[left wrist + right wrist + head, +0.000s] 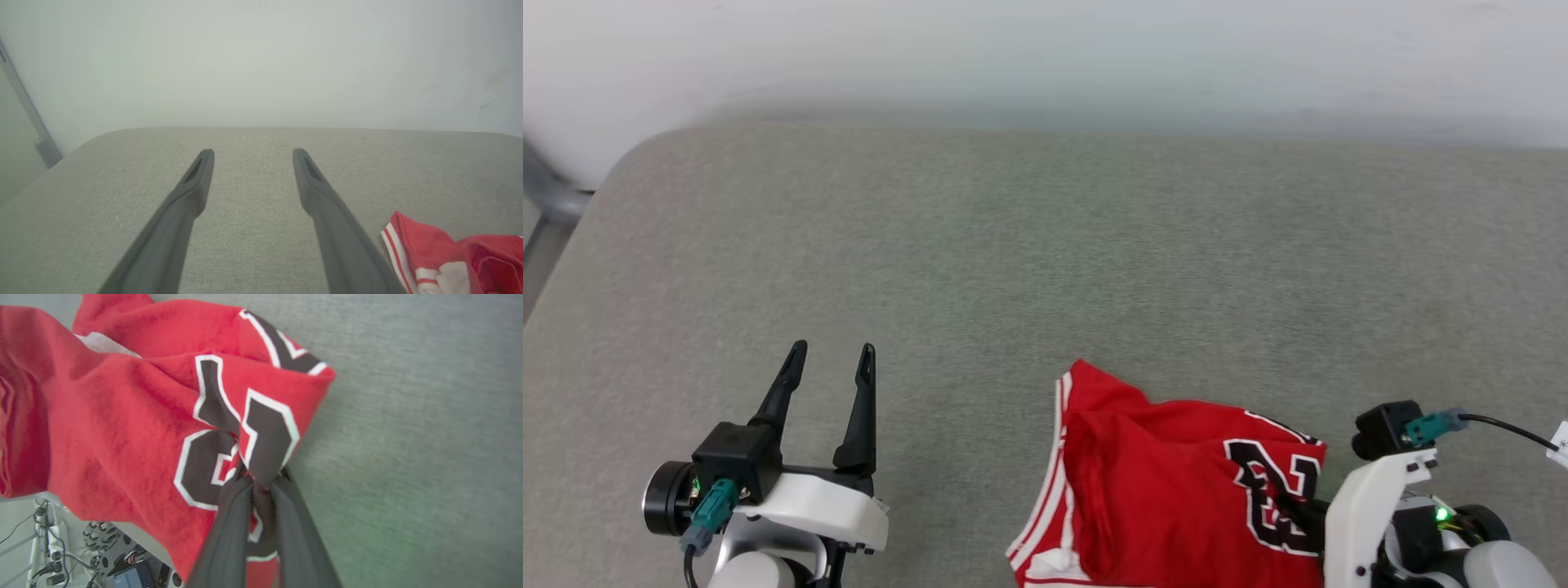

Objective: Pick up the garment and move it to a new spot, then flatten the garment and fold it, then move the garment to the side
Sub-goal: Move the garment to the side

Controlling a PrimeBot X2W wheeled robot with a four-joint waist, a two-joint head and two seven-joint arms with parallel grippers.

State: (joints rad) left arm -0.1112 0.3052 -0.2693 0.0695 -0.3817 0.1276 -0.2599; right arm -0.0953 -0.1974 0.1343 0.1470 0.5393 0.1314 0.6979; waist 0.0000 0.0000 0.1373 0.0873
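The garment (1168, 482), a red jersey with white-and-red stripe trim and black white-outlined numbers, lies crumpled at the near right of the grey table (1045, 261), hanging partly over the near edge. My right gripper (261, 479) is shut on the garment (171, 408), pinching a fold at the black numbers; in the head view its dark fingers (1298, 510) press into the cloth. My left gripper (832, 353) stands open over bare table at the lower left, well apart from the cloth. The left wrist view shows its spread fingers (196, 179) and the garment's striped edge (441, 257) at lower right.
A pale wall (1045, 57) runs behind the table's far edge. A grey metal post (551, 204) stands off the table's far left corner. Below the table's near edge, the right wrist view shows cables and equipment (102, 559) on the floor.
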